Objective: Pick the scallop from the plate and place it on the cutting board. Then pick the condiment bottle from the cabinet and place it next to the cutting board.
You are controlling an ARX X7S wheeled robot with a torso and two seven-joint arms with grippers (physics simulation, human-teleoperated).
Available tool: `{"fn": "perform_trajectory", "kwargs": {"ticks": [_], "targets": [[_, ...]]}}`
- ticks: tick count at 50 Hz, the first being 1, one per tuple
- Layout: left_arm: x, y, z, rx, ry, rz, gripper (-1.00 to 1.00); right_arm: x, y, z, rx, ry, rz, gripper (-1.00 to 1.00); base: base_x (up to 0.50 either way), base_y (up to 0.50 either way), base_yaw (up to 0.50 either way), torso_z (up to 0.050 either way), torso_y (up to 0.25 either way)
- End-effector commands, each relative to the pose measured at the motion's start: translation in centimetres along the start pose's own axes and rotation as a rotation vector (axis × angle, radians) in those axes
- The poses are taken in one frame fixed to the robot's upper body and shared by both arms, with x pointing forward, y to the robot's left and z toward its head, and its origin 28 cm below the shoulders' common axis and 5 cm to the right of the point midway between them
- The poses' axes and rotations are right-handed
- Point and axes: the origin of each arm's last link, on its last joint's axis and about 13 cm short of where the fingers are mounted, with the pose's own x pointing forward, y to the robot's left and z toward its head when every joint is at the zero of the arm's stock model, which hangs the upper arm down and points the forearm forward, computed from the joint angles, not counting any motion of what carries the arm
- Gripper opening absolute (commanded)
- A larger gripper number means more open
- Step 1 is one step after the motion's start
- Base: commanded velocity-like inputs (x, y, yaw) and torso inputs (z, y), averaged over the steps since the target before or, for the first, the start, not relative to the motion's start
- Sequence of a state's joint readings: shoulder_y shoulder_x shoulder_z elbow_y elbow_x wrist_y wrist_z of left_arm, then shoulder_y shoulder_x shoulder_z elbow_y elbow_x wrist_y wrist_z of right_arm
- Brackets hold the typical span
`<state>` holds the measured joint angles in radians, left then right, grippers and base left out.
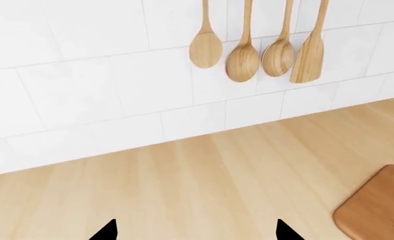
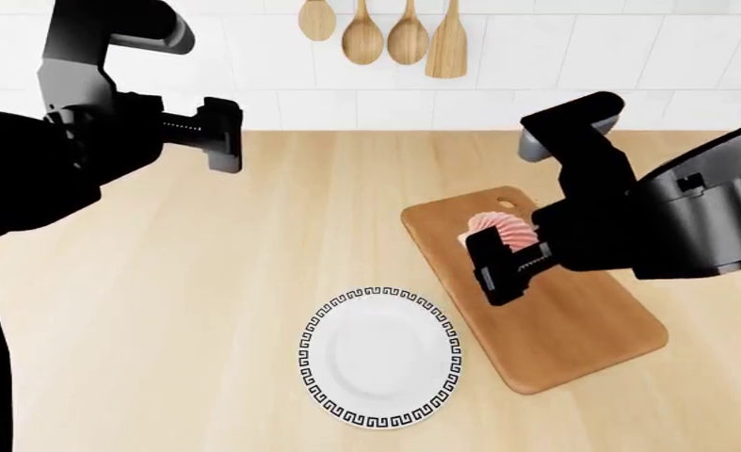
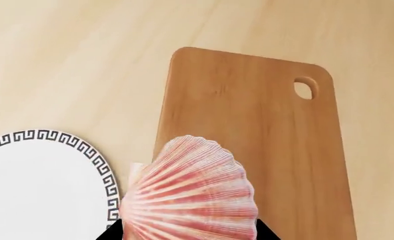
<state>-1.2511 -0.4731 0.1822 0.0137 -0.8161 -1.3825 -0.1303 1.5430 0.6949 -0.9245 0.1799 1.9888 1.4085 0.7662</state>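
Note:
My right gripper is shut on the pink-and-white ribbed scallop and holds it over the far part of the brown cutting board. In the right wrist view the scallop sits between the dark fingers of the gripper, with the board and its hole beyond. The white plate with the Greek-key rim lies bare next to the board's near left side, and shows in the right wrist view. My left gripper is open and empty over the pale counter, at far left in the head view. The condiment bottle is out of view.
Several wooden spoons and a spatula hang on the white tiled wall behind the counter, also in the left wrist view. A corner of the cutting board shows in the left wrist view.

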Motion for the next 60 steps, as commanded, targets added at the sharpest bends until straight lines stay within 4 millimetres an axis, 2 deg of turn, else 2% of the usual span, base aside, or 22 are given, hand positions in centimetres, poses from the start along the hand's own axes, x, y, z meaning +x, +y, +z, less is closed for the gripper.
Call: {"fn": "perform_trajectory", "kwargs": {"ticks": [1, 21, 34, 35, 54, 60], "targets": [[0.0, 0.0, 0.0, 0.002, 0.001, 0.0, 1.0, 0.8, -0.9, -0.7, 0.019, 0.029, -0.038, -1.0, 0.0, 0.0, 0.0, 0.0, 0.0], [0.1, -0.2, -0.3, 0.0, 0.004, -0.005, 1.0, 3.2, -1.7, -1.4, 0.046, 0.057, -0.062, -1.0, 0.0, 0.0, 0.0, 0.0, 0.0], [0.2, -0.3, -0.4, 0.001, 0.007, -0.007, 1.0, 3.6, -1.9, -1.6, 0.057, 0.065, -0.072, -1.0, 0.0, 0.0, 0.0, 0.0, 0.0], [0.2, -0.3, -0.4, 0.001, 0.007, -0.007, 1.0, 3.6, -1.9, -1.6, 0.057, 0.065, -0.072, 1.0, 0.0, 0.0, 0.0, 0.0, 0.0], [0.2, -0.3, -0.5, -0.003, 0.009, -0.008, 1.0, 3.4, -1.8, -1.5, 0.056, 0.055, -0.076, 1.0, 0.0, 0.0, 0.0, 0.0, 0.0], [-0.2, -0.4, -0.1, -0.017, -0.019, -0.012, 1.0, 2.2, -1.9, -0.7, 0.072, -0.06, -0.076, 1.0, 0.0, 0.0, 0.0, 0.0, 0.0]]}}
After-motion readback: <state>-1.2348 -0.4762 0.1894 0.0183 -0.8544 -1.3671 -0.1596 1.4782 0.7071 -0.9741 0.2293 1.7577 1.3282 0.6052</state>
